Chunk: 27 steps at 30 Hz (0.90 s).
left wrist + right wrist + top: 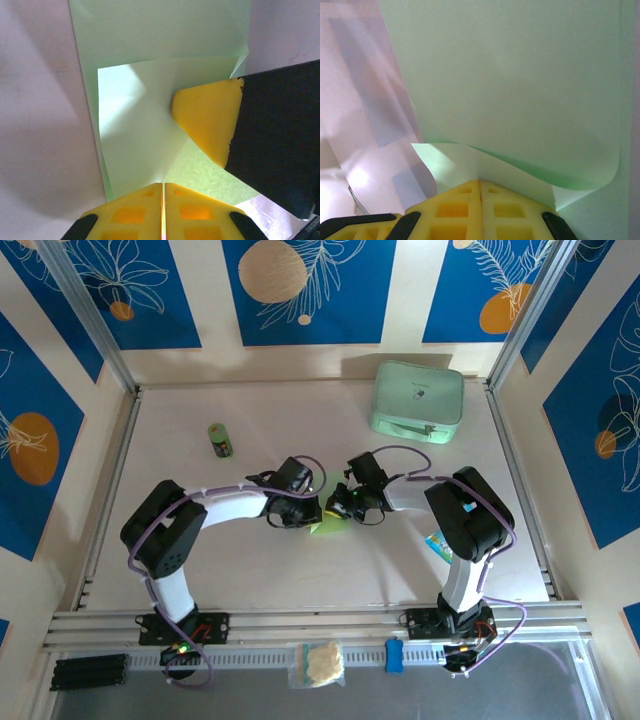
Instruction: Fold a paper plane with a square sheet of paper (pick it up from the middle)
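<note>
The square sheet of paper (328, 525) is pale green and lies mid-table between the two arms, partly folded. In the left wrist view the sheet (150, 40) carries a lighter turned-up flap (132, 125). My left gripper (163, 186) is slightly open at the flap's near edge, where a crease runs into the tips. My right gripper (481, 182) is shut on a curled flap (465, 160) of the sheet (510, 75), and one of its yellow fingers (207, 120) presses the paper from the right. Both grippers (320, 512) (340, 506) are close together. A paper plane is out of view.
A mint-green case (418, 400) stands at the back right. A small green bottle (220, 440) stands at the back left. A blue packet (439, 545) lies by the right arm. On the near rail are a bag (318, 663) and a blue piece (394, 654).
</note>
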### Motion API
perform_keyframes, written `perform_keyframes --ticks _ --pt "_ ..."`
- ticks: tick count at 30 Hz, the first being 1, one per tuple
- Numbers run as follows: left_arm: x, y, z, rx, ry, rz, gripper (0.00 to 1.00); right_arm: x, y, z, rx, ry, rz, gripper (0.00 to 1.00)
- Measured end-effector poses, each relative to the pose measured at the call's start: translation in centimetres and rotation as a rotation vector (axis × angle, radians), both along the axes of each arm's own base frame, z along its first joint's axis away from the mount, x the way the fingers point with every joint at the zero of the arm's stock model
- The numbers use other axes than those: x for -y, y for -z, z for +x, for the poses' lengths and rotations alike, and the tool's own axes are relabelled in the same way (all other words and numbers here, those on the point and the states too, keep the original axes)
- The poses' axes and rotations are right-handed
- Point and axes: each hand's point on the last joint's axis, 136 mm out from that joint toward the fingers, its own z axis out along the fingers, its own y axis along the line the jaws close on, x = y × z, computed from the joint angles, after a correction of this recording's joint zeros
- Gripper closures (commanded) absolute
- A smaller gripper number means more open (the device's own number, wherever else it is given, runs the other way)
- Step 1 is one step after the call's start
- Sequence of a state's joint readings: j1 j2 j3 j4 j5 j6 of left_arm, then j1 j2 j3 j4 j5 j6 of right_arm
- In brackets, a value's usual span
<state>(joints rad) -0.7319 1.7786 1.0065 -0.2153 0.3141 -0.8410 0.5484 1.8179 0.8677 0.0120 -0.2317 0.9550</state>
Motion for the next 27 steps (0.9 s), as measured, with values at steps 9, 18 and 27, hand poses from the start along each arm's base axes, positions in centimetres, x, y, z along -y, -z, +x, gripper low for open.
perform_keyframes --ticks 9,18,27 --pt "-0.4 1.5 -0.5 -0.022 0.000 0.020 0.90 0.0 0.0 0.0 -0.001 0.000 0.000 0.98" --pt "-0.5 1.9 -0.8 -0.019 0.004 0.009 0.91 -0.1 0.0 0.1 -0.003 -0.001 -0.001 0.98" --pt "-1.4 1.8 -2.2 -0.001 0.031 0.020 0.92 -0.2 0.1 0.1 -0.006 -0.004 0.003 0.98"
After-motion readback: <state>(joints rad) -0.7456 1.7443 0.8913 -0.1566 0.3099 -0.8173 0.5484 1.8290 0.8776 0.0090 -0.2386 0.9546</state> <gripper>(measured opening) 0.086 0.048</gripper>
